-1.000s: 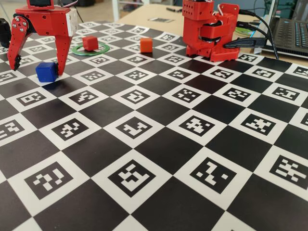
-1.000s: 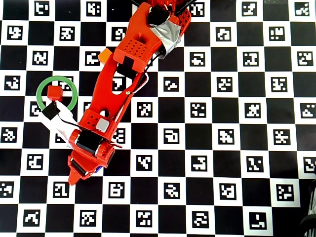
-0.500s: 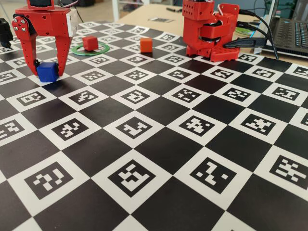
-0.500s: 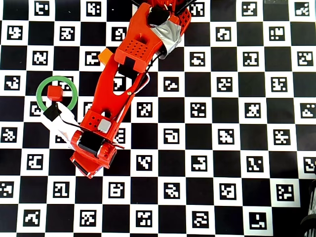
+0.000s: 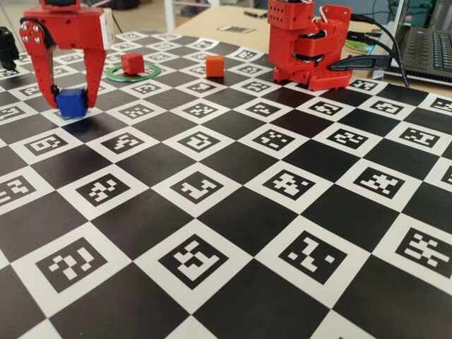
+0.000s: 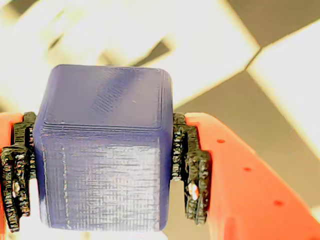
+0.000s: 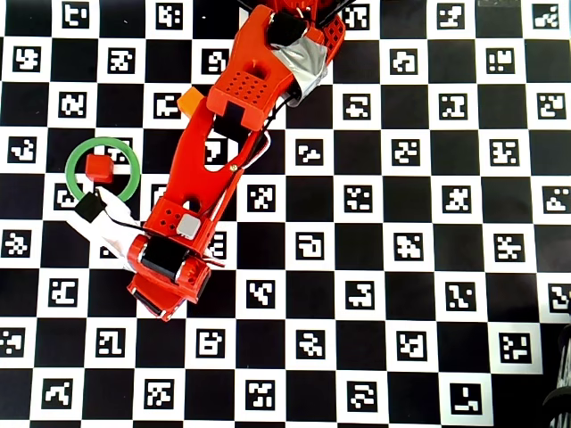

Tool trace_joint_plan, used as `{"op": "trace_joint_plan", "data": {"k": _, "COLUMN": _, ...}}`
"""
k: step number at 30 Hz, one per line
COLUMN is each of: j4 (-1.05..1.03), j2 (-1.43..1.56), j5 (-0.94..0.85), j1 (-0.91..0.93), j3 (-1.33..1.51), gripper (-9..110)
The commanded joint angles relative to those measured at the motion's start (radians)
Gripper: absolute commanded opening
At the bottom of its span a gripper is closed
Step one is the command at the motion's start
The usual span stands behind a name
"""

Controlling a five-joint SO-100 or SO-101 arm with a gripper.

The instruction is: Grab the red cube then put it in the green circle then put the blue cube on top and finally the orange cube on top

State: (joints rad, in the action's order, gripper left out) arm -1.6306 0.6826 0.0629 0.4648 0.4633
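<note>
The blue cube [image 5: 71,102] sits between the red fingers of my gripper [image 5: 70,106] at the far left of the fixed view, at or just above the board. The wrist view shows the blue cube [image 6: 105,150] filling the gap, with black ridged pads [image 6: 192,170] pressed on both of its sides. Further back, the red cube [image 5: 132,63] stands inside the green circle [image 5: 134,79]. The orange cube [image 5: 215,66] rests to the right of the ring. From overhead the gripper [image 7: 159,305] hides the blue cube; the red cube [image 7: 99,167] lies in the green circle [image 7: 103,141], and the arm half covers the orange cube [image 7: 188,101].
The arm's red base [image 5: 307,46] stands at the back of the checkered marker board [image 5: 233,212]. A laptop [image 5: 431,42] and cables lie beyond the board at the right. Overhead, the arm [image 7: 227,134] stretches diagonally past the ring.
The fingers, spread wide around the blue cube a second ago, have closed on its sides. The gripper and cube have since shifted slightly upward.
</note>
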Motion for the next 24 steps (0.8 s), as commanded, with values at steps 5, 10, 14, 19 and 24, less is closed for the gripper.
{"op": "trace_joint_plan", "data": {"k": 5, "j4": -0.084, "j2": 0.437, "j5": -0.29, "j1": 0.086, "j3": 0.15, "gripper": 11}}
{"op": "trace_joint_plan", "data": {"k": 10, "j4": -0.117, "j2": 0.603, "j5": -0.52, "j1": 0.184, "j3": 0.334, "gripper": 11}}
{"op": "trace_joint_plan", "data": {"k": 14, "j4": -0.114, "j2": 0.704, "j5": -0.66, "j1": 0.281, "j3": 0.446, "gripper": 11}}
{"op": "trace_joint_plan", "data": {"k": 19, "j4": -0.121, "j2": 0.785, "j5": -0.802, "j1": 0.38, "j3": 0.534, "gripper": 11}}
{"op": "trace_joint_plan", "data": {"k": 24, "j4": -0.137, "j2": 0.822, "j5": -0.9, "j1": 0.442, "j3": 0.58, "gripper": 11}}
